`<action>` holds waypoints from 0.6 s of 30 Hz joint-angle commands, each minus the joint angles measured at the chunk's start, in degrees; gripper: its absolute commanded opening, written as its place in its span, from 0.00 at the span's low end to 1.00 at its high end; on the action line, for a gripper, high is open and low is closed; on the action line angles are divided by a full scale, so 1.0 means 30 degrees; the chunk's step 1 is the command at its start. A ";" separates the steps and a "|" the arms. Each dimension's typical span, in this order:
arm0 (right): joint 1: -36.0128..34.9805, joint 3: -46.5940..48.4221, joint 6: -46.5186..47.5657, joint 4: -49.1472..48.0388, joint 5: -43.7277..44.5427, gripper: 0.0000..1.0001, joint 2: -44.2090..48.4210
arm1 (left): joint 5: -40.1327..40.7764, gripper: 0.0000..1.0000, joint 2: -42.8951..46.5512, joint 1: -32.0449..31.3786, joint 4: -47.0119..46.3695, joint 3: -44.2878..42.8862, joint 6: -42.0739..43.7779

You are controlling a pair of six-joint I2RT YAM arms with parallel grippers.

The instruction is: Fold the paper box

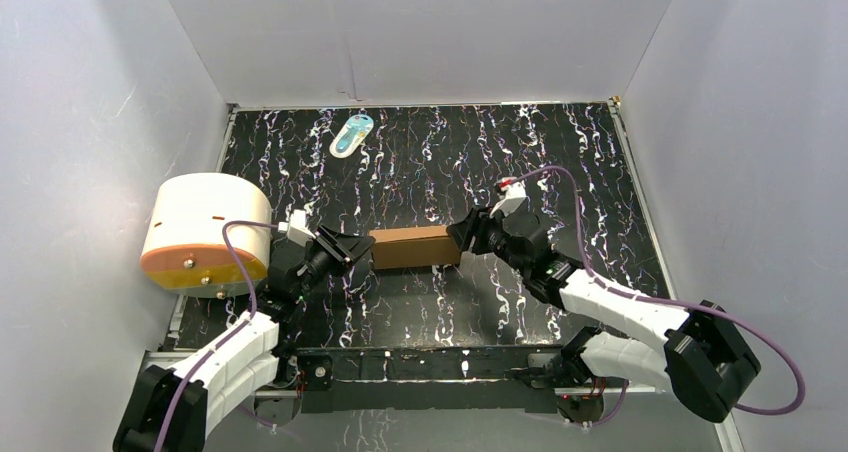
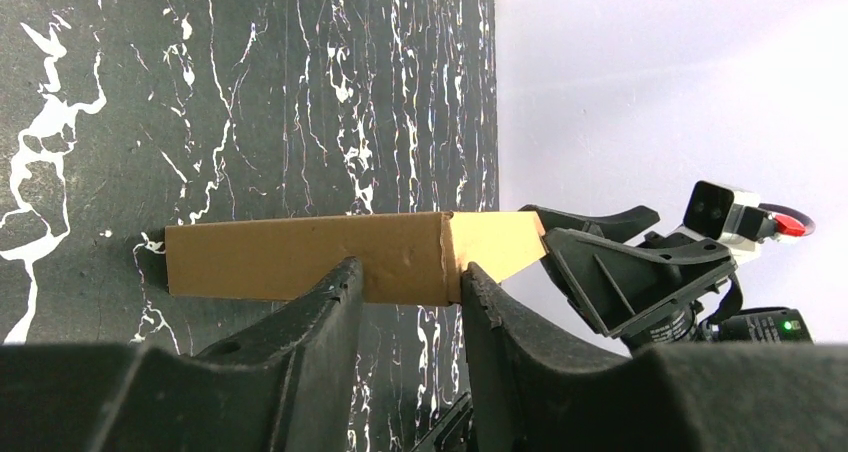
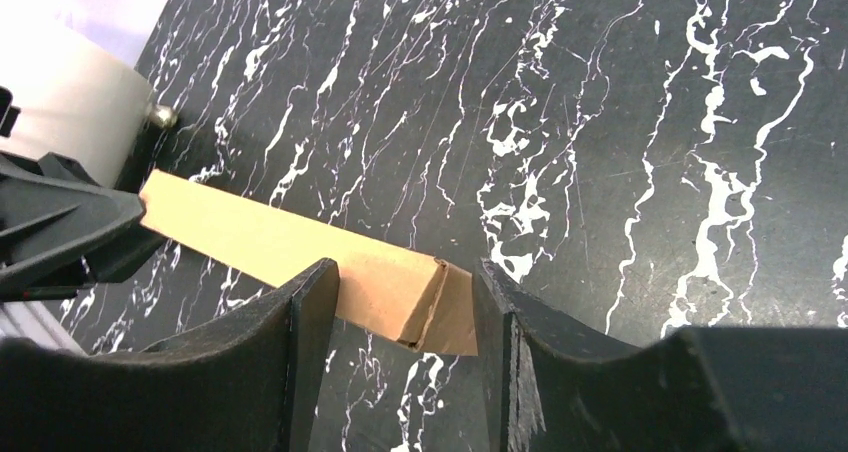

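Observation:
The paper box (image 1: pixel 415 247) is a small, long brown cardboard box lying on the black marbled table between my two grippers. My left gripper (image 1: pixel 365 249) is at its left end. In the left wrist view both fingertips of the left gripper (image 2: pixel 408 272) press against the box (image 2: pixel 280 257), one on its broad face and one at its corner. My right gripper (image 1: pixel 458 236) is at the right end. In the right wrist view the right gripper (image 3: pixel 408 272) straddles the creased end of the box (image 3: pixel 250 237), with a thin gap at the right finger.
A white-and-orange cylinder (image 1: pixel 205 232) stands at the left edge, close behind the left arm. A small teal-white packet (image 1: pixel 351 134) lies near the back wall. White walls enclose the table on three sides.

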State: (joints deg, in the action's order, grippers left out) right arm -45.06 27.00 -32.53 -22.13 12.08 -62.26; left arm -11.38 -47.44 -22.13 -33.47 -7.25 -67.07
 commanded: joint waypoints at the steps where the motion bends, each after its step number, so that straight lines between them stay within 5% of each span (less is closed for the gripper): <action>1: 0.1637 0.1620 0.1087 0.1912 -0.4389 0.61 0.0709 | 0.0456 0.28 -0.0676 0.0210 0.1836 0.0705 0.0876; 10: 0.3751 0.1716 0.0510 0.1818 -0.9023 0.59 0.0478 | 0.0460 0.24 -0.0448 0.0228 0.2723 0.0110 0.1405; 18: 0.5034 -0.0669 0.0507 -0.0318 -1.0471 0.48 -0.0129 | 0.0289 0.24 -0.0561 0.0215 0.2608 -0.0030 0.1363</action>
State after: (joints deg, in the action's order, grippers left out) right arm -31.75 28.21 -31.29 -17.80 -14.83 -61.49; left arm -11.38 -47.79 -21.85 -33.74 -7.68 -65.36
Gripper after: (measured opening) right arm 0.502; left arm 0.326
